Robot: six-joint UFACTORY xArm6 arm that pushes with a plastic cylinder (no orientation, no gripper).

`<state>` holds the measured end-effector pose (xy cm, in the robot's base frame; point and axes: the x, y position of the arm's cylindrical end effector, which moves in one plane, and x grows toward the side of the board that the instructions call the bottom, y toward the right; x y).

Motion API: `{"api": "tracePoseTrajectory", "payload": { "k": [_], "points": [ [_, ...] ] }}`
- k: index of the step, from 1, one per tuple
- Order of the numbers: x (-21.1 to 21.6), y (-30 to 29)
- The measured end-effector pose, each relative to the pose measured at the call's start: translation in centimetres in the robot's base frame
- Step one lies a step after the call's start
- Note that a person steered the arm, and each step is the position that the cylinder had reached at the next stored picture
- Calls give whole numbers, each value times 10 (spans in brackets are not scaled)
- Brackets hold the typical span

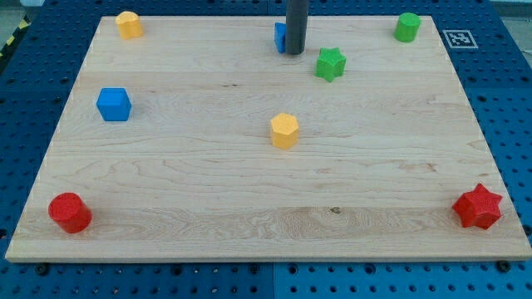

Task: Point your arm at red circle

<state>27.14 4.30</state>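
Observation:
The red circle (70, 213) sits at the board's bottom left corner. My tip (295, 52) is at the view's top centre, far from it, touching or just in front of a blue block (281, 36) that the rod partly hides. A green star (330, 64) lies just right of the tip.
A blue cube (114, 105) is at the left. A yellow hexagon (284, 131) is at the centre. A yellow block (129, 24) is at the top left, a green block (407, 26) at the top right, a red star (478, 208) at the bottom right. The wooden board (208, 183) lies on a blue pegboard.

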Motion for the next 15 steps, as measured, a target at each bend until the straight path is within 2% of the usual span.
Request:
{"api": "tracePoseTrajectory", "payload": {
  "k": [4, 5, 6, 9, 10, 11, 12, 13, 14, 15],
  "points": [
    [-15, -22],
    [-2, -22],
    [42, -20],
    [64, -14],
    [99, -12],
    [107, -42],
    [109, -116],
    [143, -161],
    [186, -180],
    [207, -217]
  ]
}}
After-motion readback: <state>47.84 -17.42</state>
